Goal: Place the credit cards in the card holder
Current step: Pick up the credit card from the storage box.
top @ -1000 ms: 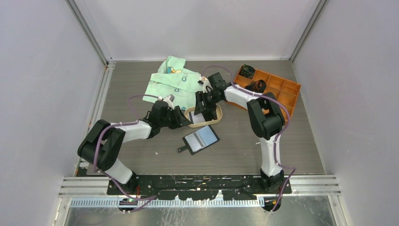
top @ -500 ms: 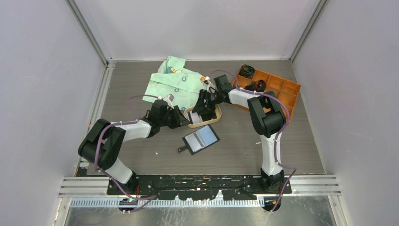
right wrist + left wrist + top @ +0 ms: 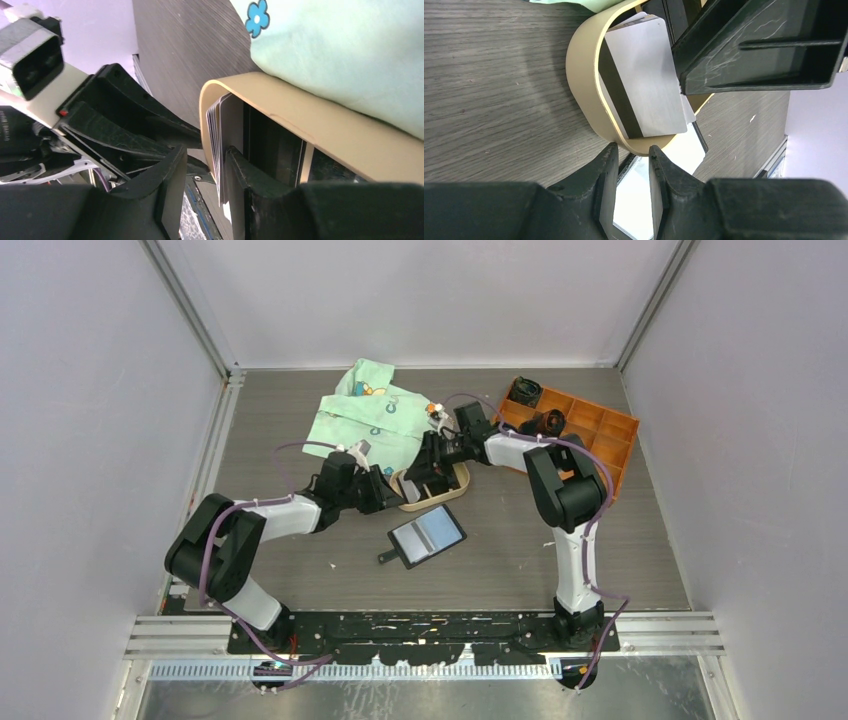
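The credit cards (image 3: pixel 644 80) lie stacked in a tan oval tray (image 3: pixel 455 495); the top one is silver-grey with a dark stripe. In the right wrist view the cards (image 3: pixel 216 135) show edge-on. My right gripper (image 3: pixel 206 152) is open around them: one finger (image 3: pixel 240 175) touches the stack and the other stands apart. The card holder (image 3: pixel 427 534) lies open on the table just in front of the tray. My left gripper (image 3: pixel 631 146) is narrowly open, its tips at the rounded end of the tray (image 3: pixel 581 75), with nothing between its pads.
A pale green cloth (image 3: pixel 370 410) lies behind the tray and touches its far side. An orange compartment box (image 3: pixel 590 435) with black items stands at the back right. Both arms crowd around the tray.
My right gripper has risen a little at the tray and its jaws have narrowed around the cards. The left jaws have narrowed too. Tray and card holder stay put.
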You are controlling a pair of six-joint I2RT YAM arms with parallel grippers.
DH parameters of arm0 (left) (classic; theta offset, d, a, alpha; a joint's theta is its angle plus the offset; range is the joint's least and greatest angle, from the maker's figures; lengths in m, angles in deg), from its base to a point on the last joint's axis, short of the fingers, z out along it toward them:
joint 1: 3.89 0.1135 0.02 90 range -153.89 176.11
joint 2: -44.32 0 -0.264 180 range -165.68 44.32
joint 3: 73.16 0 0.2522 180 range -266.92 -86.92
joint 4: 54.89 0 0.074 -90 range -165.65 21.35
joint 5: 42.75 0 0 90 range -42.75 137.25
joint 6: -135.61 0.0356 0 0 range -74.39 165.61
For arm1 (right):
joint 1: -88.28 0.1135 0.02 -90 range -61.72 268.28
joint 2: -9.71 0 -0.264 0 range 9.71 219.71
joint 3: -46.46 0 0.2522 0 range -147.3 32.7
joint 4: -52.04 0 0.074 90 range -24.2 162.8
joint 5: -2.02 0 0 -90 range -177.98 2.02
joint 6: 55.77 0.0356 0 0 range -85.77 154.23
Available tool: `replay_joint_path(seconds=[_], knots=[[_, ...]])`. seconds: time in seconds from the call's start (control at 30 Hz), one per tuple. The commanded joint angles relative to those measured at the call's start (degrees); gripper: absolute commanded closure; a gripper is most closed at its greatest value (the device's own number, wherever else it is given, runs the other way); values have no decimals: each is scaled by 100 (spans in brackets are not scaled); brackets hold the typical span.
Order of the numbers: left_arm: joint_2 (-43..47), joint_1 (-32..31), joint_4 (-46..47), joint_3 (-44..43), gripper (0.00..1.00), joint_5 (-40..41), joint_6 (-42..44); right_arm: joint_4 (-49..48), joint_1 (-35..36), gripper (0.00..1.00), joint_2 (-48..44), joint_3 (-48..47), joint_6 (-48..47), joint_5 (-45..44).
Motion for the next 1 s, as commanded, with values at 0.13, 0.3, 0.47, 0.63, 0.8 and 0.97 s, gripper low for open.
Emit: replay_joint_path(seconds=[0.13,0.3,0.47,0.63,0.8,0.97], knots=[[141,-20,142,-275,70,-180,13,1441,211,61,-128,-570,-1190,-684],[132,-14,145,-285,70,-212,5,1702,325,60,-98,-670,-1469,-992],[165,-15,151,-281,69,-279,-27,1963,508,60,8,-812,-1710,-1469],[409,-8,44,-201,67,-269,10,1855,493,70,92,-808,-1683,-1341],[1000,-14,-340,-60,65,-51,223,1745,350,93,22,-793,-1647,-1011],[1662,-13,-601,177,62,140,442,1642,115,98,-198,-744,-1615,-449]])
